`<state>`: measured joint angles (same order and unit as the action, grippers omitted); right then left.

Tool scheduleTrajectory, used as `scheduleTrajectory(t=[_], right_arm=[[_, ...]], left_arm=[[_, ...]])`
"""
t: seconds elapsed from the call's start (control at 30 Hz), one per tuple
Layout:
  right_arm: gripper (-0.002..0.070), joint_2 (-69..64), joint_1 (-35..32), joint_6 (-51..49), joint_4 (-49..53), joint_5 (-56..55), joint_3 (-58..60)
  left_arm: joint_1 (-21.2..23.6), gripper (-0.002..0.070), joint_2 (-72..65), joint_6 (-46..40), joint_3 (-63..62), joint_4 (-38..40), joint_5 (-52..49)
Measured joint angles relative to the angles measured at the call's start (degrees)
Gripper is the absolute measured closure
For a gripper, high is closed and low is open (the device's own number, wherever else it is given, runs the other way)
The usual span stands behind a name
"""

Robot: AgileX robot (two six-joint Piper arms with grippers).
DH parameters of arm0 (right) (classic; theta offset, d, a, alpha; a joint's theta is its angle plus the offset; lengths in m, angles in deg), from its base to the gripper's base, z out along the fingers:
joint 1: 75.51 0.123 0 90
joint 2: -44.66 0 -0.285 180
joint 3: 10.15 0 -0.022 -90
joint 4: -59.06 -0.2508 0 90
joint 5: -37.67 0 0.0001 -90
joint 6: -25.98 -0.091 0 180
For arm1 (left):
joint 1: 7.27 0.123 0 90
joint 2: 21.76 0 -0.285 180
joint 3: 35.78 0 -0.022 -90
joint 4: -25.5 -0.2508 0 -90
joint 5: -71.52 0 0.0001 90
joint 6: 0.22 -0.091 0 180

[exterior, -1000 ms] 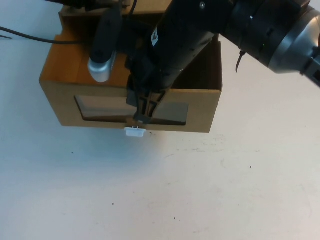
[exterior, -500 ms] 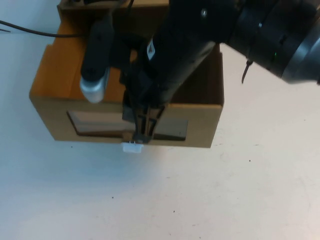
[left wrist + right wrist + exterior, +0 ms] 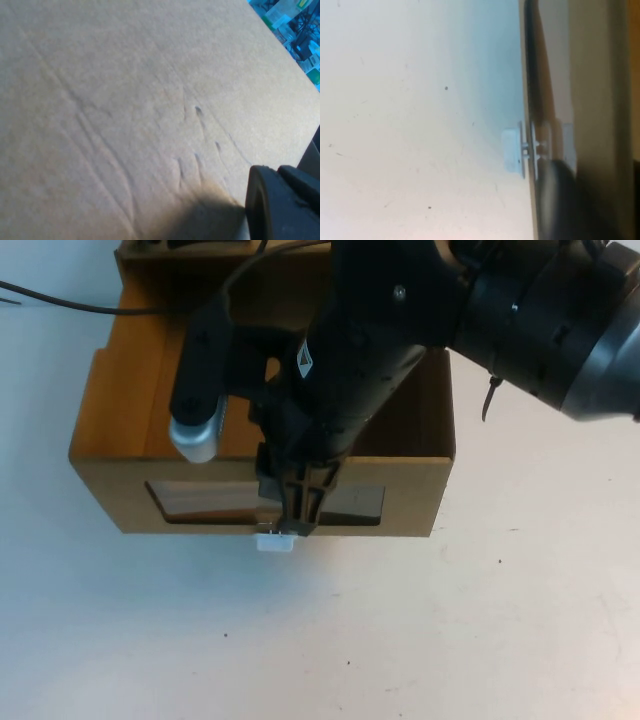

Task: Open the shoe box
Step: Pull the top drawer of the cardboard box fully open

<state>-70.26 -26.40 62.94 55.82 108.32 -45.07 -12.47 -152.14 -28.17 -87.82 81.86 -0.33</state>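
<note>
The right arm reached down steeply over the open top of the shoe box (image 3: 110,495), its thick black links covering most of the box's middle. The right pincer (image 3: 292,520) pointed straight down at the near wall of the box, right at that wall's top edge and over its face. Just below the pincer's tip a small white plastic clasp (image 3: 275,542) stuck out from the wall's lower edge over the pale surface (image 3: 420,640). A dark cylinder with a silver cap (image 3: 195,438) hung from the arm just to the pincer's left, above the box's interior.

Whether the right pincer was open, closed, or pinching the wall or clasp could not be told. In the high view its own body hid the tip. The right wrist view gave only a blurred dark shape beside the wall's edge and the clasp.

The left pincer (image 3: 280,205) showed only as a dark corner in the left wrist view, close against a wide sheet of creased brown cardboard. Its state could not be told, nor which part of the box that sheet was.

The near wall carried a long window (image 3: 200,502), which ran to both sides of the right pincer. Inside the box, left of the pincer, only bare orange-brown cardboard showed. To its right the interior lay in shadow, and the arm hid the rest. A thin black cable (image 3: 60,303) crossed the surface beyond the box's far left corner.
</note>
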Motion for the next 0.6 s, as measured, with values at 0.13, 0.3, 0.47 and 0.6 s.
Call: scheduleTrajectory(t=[0.13, 0.3, 0.47, 0.6], right_arm=[[0.0293, 0.0, 0.0, -0.9, -2.0, 0.9, -2.7], [0.0204, 0.3, 0.0, -0.9, -4.4, 1.0, -8.0], [0.0197, 3.1, 0.0, -1.1, -4.7, 1.2, -10.7], [0.0282, 7.1, 0.0, -2.1, -4.8, 1.5, -11.1]], left_arm=[[0.0, 0.0679, 0.0, 0.0, 0.0, 0.0, 0.0], [0.0, 0.0679, 0.0, 0.0, 0.0, 0.0, 0.0], [0.0, 0.0679, 0.0, -0.2, -0.2, 0.1, 0.1], [0.1, 0.0679, 0.0, 0.0, -3.0, -0.4, -1.2]])
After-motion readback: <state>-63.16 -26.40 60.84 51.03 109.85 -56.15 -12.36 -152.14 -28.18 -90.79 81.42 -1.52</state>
